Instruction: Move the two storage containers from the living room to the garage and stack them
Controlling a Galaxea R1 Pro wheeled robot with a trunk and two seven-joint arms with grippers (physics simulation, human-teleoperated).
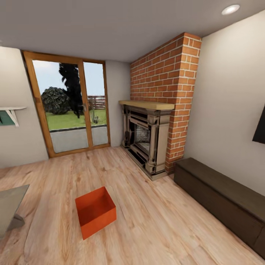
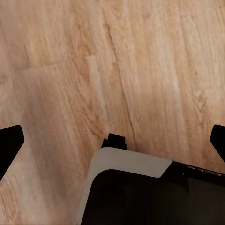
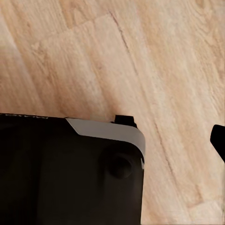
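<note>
Resting on the living room's wood-plank floor (image 1: 154,221), one storage container (image 1: 95,211); left pincer (image 2: 112,140) spread wide, right's unclear.

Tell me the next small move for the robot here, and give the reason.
Probably roll the base forward toward the open red-orange rectangular box on the light wood-plank floor. It sits ahead, slightly left, unheld; both wrist views show bare planks, with the left gripper fingertips wide apart.

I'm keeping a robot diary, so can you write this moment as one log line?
room: living room | storage container: one, on wood floor, untouched | left gripper: open, empty | right gripper: state unclear | nearby: brick fireplace
</note>
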